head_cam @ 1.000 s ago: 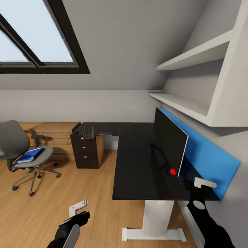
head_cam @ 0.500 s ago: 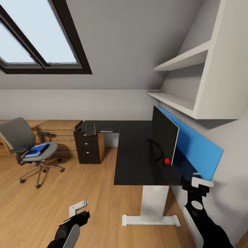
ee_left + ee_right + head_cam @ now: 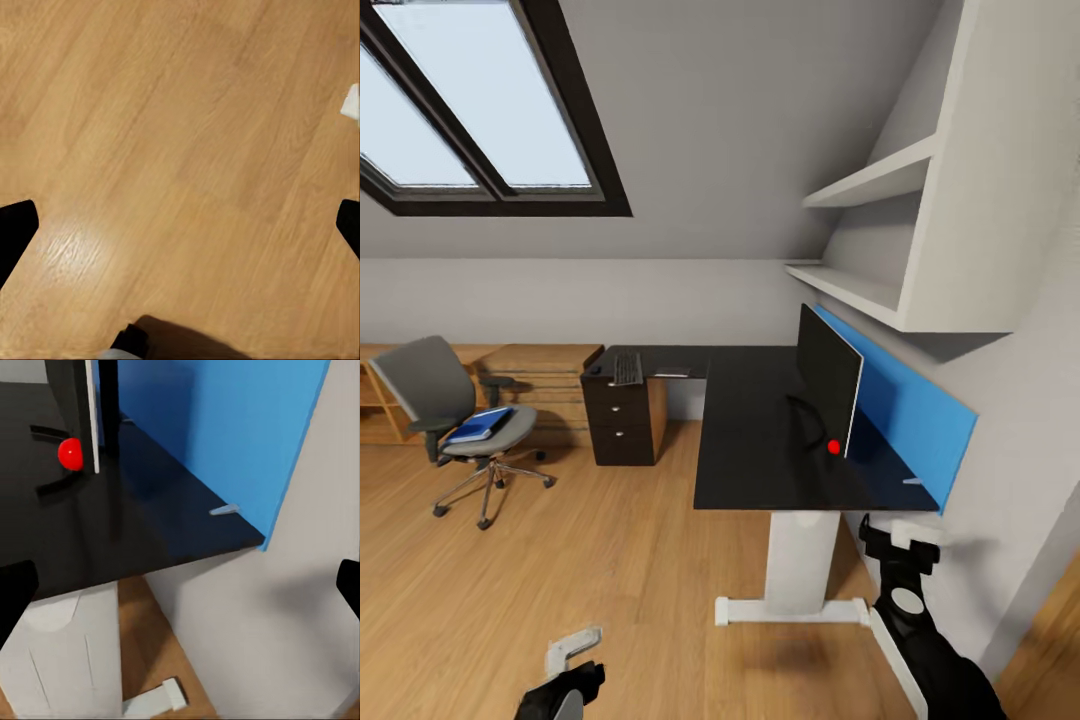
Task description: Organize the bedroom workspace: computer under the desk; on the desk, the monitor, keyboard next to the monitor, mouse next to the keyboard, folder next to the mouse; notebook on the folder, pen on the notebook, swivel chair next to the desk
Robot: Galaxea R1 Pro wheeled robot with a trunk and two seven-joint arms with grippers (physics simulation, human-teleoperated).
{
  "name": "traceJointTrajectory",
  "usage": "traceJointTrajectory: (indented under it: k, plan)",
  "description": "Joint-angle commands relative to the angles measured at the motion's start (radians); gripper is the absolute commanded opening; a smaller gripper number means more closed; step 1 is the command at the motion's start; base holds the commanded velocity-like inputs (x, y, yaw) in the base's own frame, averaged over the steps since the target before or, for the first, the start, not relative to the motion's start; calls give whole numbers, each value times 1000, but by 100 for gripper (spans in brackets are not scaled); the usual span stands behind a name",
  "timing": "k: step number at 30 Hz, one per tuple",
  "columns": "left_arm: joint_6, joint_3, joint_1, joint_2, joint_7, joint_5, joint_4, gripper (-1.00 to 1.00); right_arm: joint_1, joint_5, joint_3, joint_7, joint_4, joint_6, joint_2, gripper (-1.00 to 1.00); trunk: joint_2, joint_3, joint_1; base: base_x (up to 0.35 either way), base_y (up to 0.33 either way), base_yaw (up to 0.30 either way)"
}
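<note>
The black desk (image 3: 755, 450) stands ahead with the monitor (image 3: 826, 385) upright against its blue back panel. On the far wing lie the keyboard (image 3: 626, 369), the mouse (image 3: 595, 369) and the thin notebook (image 3: 670, 374). A clip holding the blue panel sits at the desk's near right corner. The blue folder (image 3: 480, 424) lies on the seat of the swivel chair (image 3: 430, 385), left of the desk. The computer is out of view. My left gripper (image 3: 572, 650) (image 3: 180, 229) hangs open over bare floor. My right gripper (image 3: 900, 532) (image 3: 180, 585) is open, just short of the desk's near edge.
A red dot (image 3: 834, 447) shows at the monitor's lower corner. White wall shelves (image 3: 870, 185) hang above the desk. A light wooden chest (image 3: 540, 375) stands behind the chair. The desk's white leg (image 3: 795, 565) meets wooden floor (image 3: 590, 560) open to the left.
The whole picture has shifted: the camera has drawn back from the desk and turned, so the desk and chair look smaller. My left arm sits lower in the picture.
</note>
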State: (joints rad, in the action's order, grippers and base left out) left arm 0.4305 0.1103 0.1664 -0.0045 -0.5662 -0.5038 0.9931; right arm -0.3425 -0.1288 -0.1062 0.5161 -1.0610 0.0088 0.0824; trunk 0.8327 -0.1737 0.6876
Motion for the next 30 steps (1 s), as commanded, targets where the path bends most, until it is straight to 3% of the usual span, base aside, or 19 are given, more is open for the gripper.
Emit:
traceJointTrajectory:
  k: [1,4,7,9,13,14,17,20,24,25,30]
  plan:
    - [-34,3,1,1,-7,-7,-33,100,4,-8,-9,7,14,0,-2,100,1,-2,0,-24,0,0]
    - [-126,4,1,3,-6,-8,-164,100,25,-8,-22,8,129,-36,-6,100,-6,2,-4,-10,0,0]
    - [-166,5,1,3,-7,-7,-248,100,30,-8,-25,8,221,-105,-7,100,-27,11,-15,-3,0,0]
    - [-254,8,1,0,-5,-6,-339,100,32,-8,-26,7,352,-213,-12,100,-41,17,-23,-1,0,0]
    - [-380,64,1,-4,-4,-7,-428,100,34,-8,-29,-4,534,-336,-14,100,-69,30,-38,0,0,0]
    - [-434,102,1,-5,-4,-8,-469,100,34,-9,-30,-24,618,-406,-18,100,-76,33,-42,0,0,0]
    - [-504,142,1,-7,-5,-8,-530,100,34,-9,-29,-68,710,-516,-31,100,-97,42,-54,0,0,0]
    - [-535,161,1,-7,-4,-9,-565,100,34,-10,-29,-105,768,-572,-40,100,-118,52,-65,0,0,0]
    - [-545,180,1,-7,18,-9,-600,100,34,-11,-29,-134,809,-590,-44,100,-146,64,-80,0,0,0]
    - [-549,189,1,-6,66,-8,-627,100,34,-12,-29,-162,826,-596,-48,100,-146,64,-80,0,0,0]
    - [-555,194,1,-4,145,-6,-648,100,34,-16,-23,-199,837,-604,-52,100,-146,64,-80,1,0,0]
